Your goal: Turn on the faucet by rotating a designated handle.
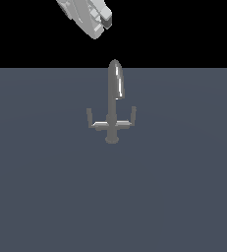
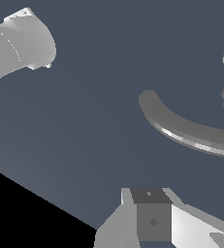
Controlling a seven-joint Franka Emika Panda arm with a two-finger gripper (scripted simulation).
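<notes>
The gripper (image 1: 104,22) is held high above the faucet (image 1: 114,101); its opening cannot be told. The wrong 1 of 2 arms could be pushed instead of the handle (image 1: 93,120).

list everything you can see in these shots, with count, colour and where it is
faucet: 1, grey metal, upright mid-surface in the exterior view; its curved spout is at the right of the wrist view
handle: 1, grey, side arm on the exterior view's left of the stem, tip upturned
other side arm: 1, grey, on the exterior view's right of the stem
surface: 1, dark blue-grey, under the faucet
tool: 1, white and grey, above the faucet, touching nothing; open or shut unclear
</notes>
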